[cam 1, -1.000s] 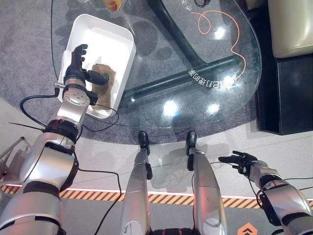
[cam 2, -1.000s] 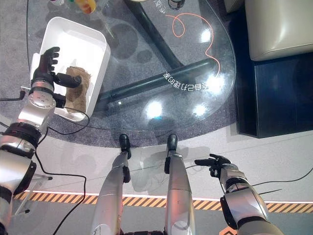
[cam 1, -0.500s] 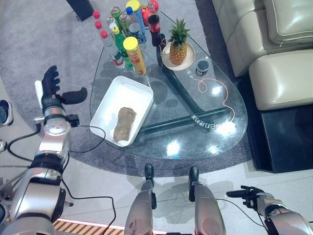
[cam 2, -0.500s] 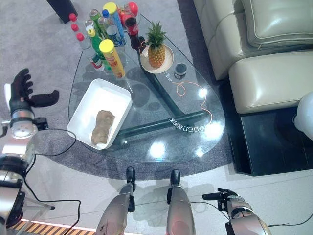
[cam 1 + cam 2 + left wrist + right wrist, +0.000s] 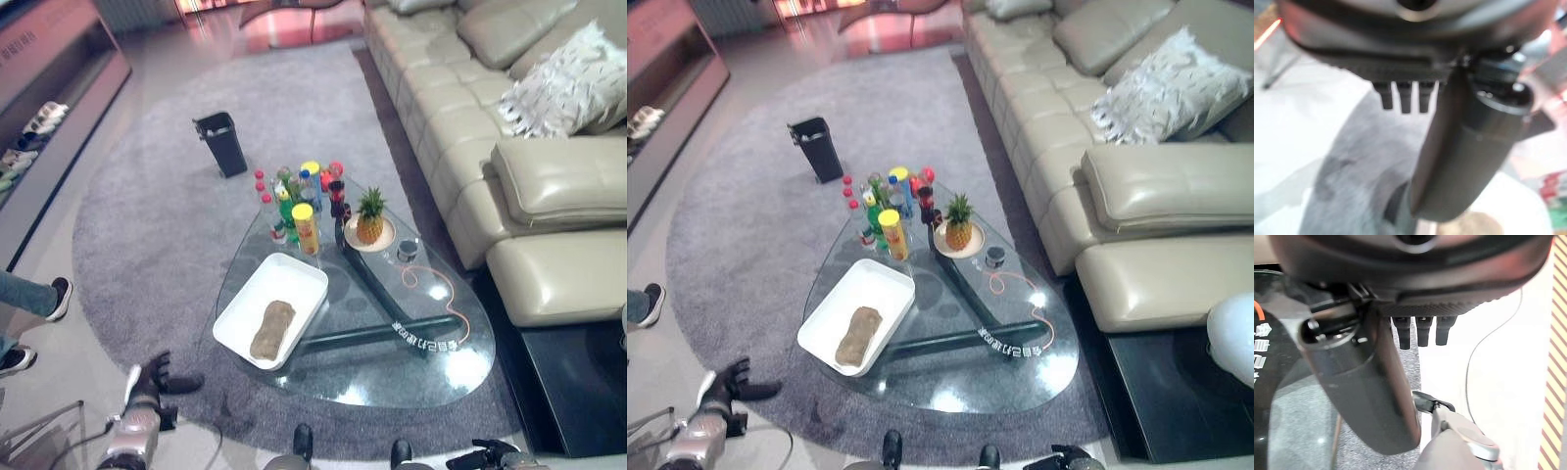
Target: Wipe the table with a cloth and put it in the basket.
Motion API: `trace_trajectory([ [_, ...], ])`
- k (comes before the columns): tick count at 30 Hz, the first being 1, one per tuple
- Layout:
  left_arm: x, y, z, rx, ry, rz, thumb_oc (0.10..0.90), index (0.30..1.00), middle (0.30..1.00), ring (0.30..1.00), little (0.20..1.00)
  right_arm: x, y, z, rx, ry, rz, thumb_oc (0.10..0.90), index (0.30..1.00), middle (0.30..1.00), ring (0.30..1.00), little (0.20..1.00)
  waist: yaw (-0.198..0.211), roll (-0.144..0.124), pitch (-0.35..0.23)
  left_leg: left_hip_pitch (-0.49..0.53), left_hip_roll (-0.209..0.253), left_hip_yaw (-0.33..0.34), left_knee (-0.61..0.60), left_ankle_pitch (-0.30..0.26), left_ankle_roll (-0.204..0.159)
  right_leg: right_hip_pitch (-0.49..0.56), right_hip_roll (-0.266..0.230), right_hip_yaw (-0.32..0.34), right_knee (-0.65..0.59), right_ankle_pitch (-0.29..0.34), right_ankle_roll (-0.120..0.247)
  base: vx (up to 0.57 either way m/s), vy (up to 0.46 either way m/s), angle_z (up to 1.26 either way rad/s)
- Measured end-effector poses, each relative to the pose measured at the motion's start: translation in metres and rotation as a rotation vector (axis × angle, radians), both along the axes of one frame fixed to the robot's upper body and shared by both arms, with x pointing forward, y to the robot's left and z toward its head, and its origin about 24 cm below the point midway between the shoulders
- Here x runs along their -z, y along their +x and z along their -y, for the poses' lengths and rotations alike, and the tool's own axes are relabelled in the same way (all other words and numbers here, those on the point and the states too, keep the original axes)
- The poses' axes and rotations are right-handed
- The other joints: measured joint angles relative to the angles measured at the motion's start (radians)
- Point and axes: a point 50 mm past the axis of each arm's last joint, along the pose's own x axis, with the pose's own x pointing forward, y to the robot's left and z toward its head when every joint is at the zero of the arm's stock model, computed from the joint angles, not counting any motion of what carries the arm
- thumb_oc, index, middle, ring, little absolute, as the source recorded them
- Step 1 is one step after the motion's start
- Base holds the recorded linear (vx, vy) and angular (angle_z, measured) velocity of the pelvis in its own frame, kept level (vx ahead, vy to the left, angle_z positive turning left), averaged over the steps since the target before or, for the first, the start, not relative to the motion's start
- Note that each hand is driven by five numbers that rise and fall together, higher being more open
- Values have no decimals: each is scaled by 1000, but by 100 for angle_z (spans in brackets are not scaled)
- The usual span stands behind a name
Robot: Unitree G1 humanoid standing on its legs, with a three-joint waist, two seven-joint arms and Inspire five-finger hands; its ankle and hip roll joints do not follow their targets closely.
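**A:** Quick status, L to R. Your left hand (image 5: 149, 384) sits low at the view's lower left, off the surface (image 5: 431, 367), over the rug. Fingers straight, thumb out to the side, nothing in it. Left wrist view agrees: fingers straight, no cloth past them.

**B:** And the cloth?

**A:** The cloth (image 5: 272, 329) lies bunched lengthwise in the white basket (image 5: 304, 273), toward the tray's near end, touching only the floor of it. Basket sits on the glass at the left-hand end, so your left arm is the near one for it. I'd judge the put-away part done.

**B:** What else is up there?

**A:** Just beyond the basket a cluster of bottles (image 5: 284, 199) w/ a yellow-lidded can (image 5: 305, 229) in front. Then a pineapple (image 5: 369, 215) upright on a small plate, a little dark cup (image 5: 407, 250) beside it, and an orange cord (image 5: 441, 291) trailing over the glass toward the right end. All kept to the far half, prob. so the near half stays free for wiping.

**B:** Right side?

**A:** Your right hand (image 5: 487, 456) is at the bottom edge, below the surface's near rim, away from everything. Right wrist view shows fingers straight, thumb relaxed, holding nothing. Sofa (image 5: 509, 176) runs along the right, dark bin (image 5: 223, 143) on the rug beyond the bottles. A person's legs (image 5: 29, 294) show at far left, well apart from you.

**B:** Risk?

**A:** Low, imo. Both hands free and off the glass.
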Motion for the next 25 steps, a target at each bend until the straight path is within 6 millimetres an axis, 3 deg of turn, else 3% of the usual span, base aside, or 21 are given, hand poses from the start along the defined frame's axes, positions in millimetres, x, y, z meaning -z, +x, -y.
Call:
trace_trajectory([
  [4, 18, -19, 18, 52, -69, -115, 800, 900, 900, 900, 900, 2, -10, 1, -3, -6, -38, 800, 900, 900, 900, 900, -1, 4, -42, 2, 4, 3, -1, -5, 4, 2, 0, 0, -2, 0, 1, 0, 0, 0],
  [13, 47, -60, 62, 186, -216, -326, 800, 900, 900, 900, 900, 4, -18, 1, -50, -21, -85, 800, 900, 900, 900, 900, -1, 0, -58, 34, 15, 23, -6, -20, 1, 29, 2, 23, -12, -1, -1, 9, -1, -7],
  [25, 51, -70, 69, 250, -246, -415, 800, 900, 900, 900, 900, 5, -20, -2, -66, -19, -111, 800, 900, 900, 900, 900, -1, -21, -73, 49, 12, 22, -1, -19, 5, 37, 8, 22, -13, 3, -3, 0, 0, 0],
])
